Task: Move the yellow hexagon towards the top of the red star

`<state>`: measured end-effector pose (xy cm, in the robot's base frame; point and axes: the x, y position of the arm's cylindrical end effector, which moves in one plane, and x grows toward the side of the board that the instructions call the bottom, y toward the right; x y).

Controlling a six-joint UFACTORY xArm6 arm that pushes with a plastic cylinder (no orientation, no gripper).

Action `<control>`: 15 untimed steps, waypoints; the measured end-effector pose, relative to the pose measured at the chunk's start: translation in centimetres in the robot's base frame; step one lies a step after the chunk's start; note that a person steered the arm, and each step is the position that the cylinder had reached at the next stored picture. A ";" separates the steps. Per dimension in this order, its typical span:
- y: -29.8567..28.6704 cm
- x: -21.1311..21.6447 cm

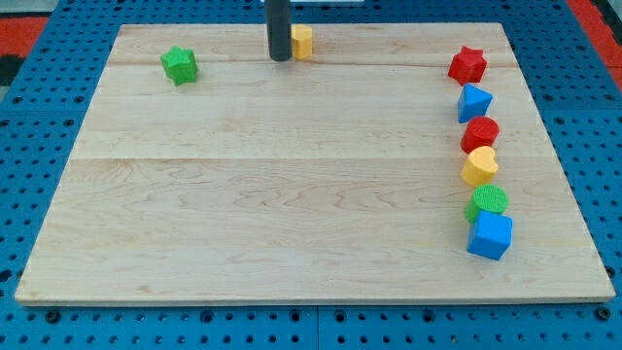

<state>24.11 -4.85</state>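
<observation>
Camera view inspection: my tip (280,58) stands at the far edge of the wooden board (292,194), touching or just beside the left face of the yellow hexagon (303,41). I carry no claw; the arm ends in a plain rod, so nothing here opens, closes or clamps.

The hexagon sits near the far edge, somewhat left of the board's middle. The red star (467,64) lies at the far right, well apart from it, heading a column that runs toward the near side: blue block (474,102), red block (480,132), yellow heart (479,167), green round block (488,202), blue cube (490,234). A green star (180,64) rests alone at the far left.

Assessment: contact position appears set, with my tip on the correct side for a rightward push. Nearly the whole travel is left. In my judgement, the hexagon must slide right along the far edge and finish just beyond the star's far side without striking it.
</observation>
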 end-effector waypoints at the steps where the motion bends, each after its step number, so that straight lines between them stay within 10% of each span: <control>1: 0.1 -2.4; 6: 14.6 -3.8; 15: 19.6 -1.7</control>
<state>22.43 14.74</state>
